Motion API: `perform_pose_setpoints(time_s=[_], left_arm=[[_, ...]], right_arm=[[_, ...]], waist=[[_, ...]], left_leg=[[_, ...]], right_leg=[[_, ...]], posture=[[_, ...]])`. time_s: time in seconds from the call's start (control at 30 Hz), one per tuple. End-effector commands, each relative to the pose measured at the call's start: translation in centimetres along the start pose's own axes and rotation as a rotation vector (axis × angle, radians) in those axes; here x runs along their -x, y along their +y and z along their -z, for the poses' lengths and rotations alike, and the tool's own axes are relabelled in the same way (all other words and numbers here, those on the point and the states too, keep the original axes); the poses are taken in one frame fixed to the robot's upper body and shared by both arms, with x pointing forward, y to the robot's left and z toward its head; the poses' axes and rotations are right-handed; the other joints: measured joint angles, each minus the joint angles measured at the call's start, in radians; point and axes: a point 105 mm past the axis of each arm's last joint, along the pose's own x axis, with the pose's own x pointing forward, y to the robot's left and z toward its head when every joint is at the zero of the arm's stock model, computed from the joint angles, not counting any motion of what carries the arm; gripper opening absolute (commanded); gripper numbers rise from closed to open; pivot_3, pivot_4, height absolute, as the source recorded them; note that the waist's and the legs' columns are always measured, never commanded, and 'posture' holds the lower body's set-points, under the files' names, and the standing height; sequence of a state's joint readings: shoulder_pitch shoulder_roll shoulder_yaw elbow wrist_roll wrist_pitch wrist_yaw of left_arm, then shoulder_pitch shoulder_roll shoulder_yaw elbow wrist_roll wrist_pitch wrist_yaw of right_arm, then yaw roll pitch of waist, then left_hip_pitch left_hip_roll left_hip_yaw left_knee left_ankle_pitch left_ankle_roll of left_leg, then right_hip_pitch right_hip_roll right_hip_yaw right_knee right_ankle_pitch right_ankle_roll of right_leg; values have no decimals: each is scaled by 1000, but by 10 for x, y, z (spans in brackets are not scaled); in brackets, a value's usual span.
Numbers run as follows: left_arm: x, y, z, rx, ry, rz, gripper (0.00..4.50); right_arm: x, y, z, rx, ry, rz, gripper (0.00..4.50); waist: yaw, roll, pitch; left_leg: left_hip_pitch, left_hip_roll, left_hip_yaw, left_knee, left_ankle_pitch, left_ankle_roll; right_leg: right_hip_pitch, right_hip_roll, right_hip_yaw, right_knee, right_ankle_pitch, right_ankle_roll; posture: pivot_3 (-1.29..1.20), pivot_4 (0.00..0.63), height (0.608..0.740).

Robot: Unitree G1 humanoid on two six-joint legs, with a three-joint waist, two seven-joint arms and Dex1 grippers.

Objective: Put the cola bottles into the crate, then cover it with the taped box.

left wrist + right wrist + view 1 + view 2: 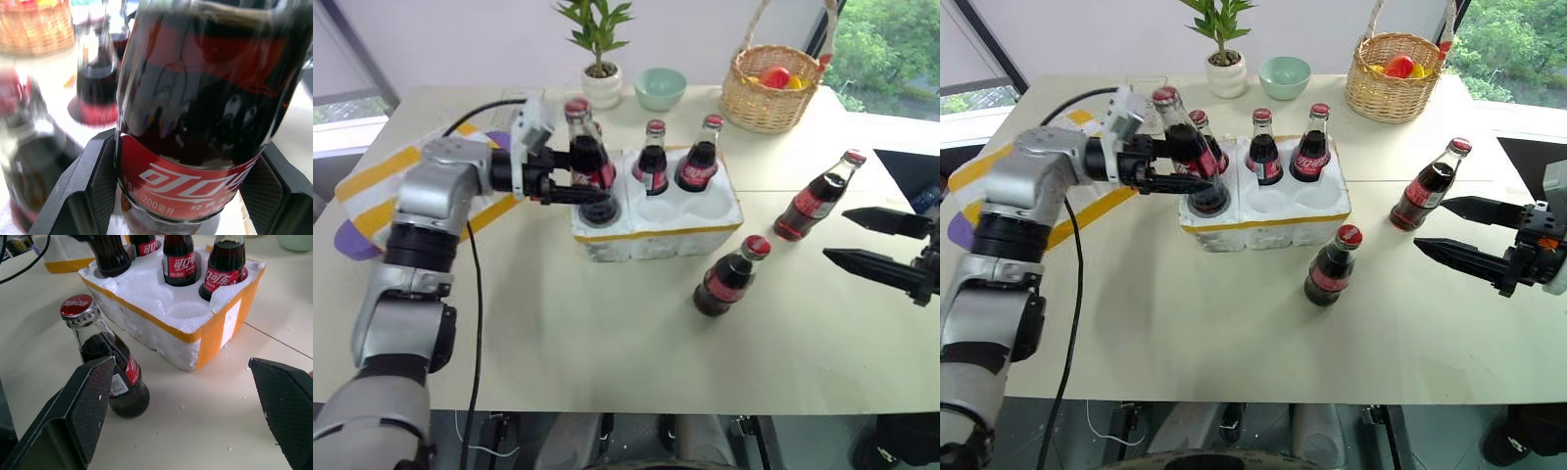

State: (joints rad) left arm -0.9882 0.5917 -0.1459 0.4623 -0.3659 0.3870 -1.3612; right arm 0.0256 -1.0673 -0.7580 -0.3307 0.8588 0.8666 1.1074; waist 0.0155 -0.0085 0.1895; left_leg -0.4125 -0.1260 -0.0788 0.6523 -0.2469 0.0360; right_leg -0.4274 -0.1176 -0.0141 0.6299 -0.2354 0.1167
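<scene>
My left gripper [585, 178] is shut on a cola bottle [587, 152], which tilts over the front-left well of the crate [705, 233] with its base at the well's mouth. Three more cola bottles stand in the back wells, the left one [1203, 132] partly hidden, then the middle one [652, 162] and the right one [699, 162]. Two bottles stand on the table, one [728, 278] in front of the crate and one [818, 198] to its right. My right gripper [837, 235] is open, to the right of those two. The taped box [374, 181] lies at the far left, behind my left arm.
A wicker basket [766, 93] of fruit, a green bowl [660, 88] and a potted plant [600, 69] line the table's far edge. A black cable [472, 294] hangs along my left arm. Bare tabletop [607, 333] stretches in front of the crate.
</scene>
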Motion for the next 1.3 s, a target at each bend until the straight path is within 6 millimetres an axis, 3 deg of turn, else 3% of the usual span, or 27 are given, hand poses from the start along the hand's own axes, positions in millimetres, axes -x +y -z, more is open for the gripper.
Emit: perform_pose_setpoints(time_s=[0.03, 0.2, 0.27, 0.33, 0.47, 0.63, 0.73, 0.83, 0.87, 0.97, 1.3], left_arm=[[-3, -2, -7, -101, 17, 21, 2827], [-12, 2, 12, -94, 64, 6, 2827], [-14, 5, 19, -84, 77, -12, 3885], [-14, 5, 24, -80, 81, -23, 4422], [-6, 6, 22, -83, 59, -49, 4422], [39, -6, -10, -45, -46, -68, 4422], [68, -28, -31, -7, -77, -24, 4422], [92, -67, -51, 46, -81, 98, 4422], [94, -78, -54, 61, -73, 130, 4422], [85, -98, -32, 30, 56, 166, 4422], [65, -101, -3, 25, 107, 180, 4422]], right_arm=[[0, 3, -9, 37, -34, 6, 4500], [-6, 2, -7, 35, -34, 6, 4500], [-8, 1, -6, 35, -34, 6, 4500], [-10, 1, -6, 35, -35, 3, 4500], [-13, 1, -6, 42, -36, 3, 4500], [-15, -2, -7, 74, -52, 34, 4500], [-16, 2, -4, 109, -38, 39, 4500], [-20, 9, 2, 119, -36, 27, 4500], [-21, 12, 3, 112, -37, 19, 4500], [-30, 21, 11, 53, -50, -14, 4500], [-55, 51, 41, 46, 6, -121, 4500]], waist=[[0, 0, 0], [-2, 0, 0], [-2, 0, 0], [-1, 0, 0], [-2, 0, 0], [-8, 0, 0], [-6, 0, 0], [-5, 1, 0], [-5, 1, 0], [1, 1, -1], [-3, 1, -1]], left_leg=[[0, 0, 0, 0, 0, 0], [0, 0, 0, 0, 0, 0], [0, 0, 0, 0, 0, 0], [0, 0, 0, 1, 0, 0], [0, 0, 0, 1, 0, 0], [0, 1, 0, 1, 0, 0], [0, 1, 0, 0, 0, 0], [0, 1, 0, 0, 0, -1], [0, 1, 0, 0, 0, 0], [2, 1, -1, 1, 0, 0], [4, 1, -1, -1, 0, 0]], right_leg=[[0, 0, 0, 0, 0, 0], [0, 0, 0, 0, 0, 0], [0, 0, 0, 1, 0, 0], [0, 0, 0, 1, 0, 1], [0, 0, 0, 1, 0, 1], [-1, 1, 0, 1, 1, 1], [-1, 1, 0, 1, 1, 1], [-1, 1, 0, 1, 1, 1], [0, 1, 0, 1, 1, 1], [2, 1, 0, 1, 0, 0], [3, 1, 0, 0, 0, 0]], posture=[[0, 150, 732], [0, 150, 732], [0, 150, 732], [0, 150, 732], [0, 150, 732], [0, 150, 732], [0, 150, 732], [0, 150, 732], [0, 150, 732], [0, 150, 732], [0, 150, 732]])
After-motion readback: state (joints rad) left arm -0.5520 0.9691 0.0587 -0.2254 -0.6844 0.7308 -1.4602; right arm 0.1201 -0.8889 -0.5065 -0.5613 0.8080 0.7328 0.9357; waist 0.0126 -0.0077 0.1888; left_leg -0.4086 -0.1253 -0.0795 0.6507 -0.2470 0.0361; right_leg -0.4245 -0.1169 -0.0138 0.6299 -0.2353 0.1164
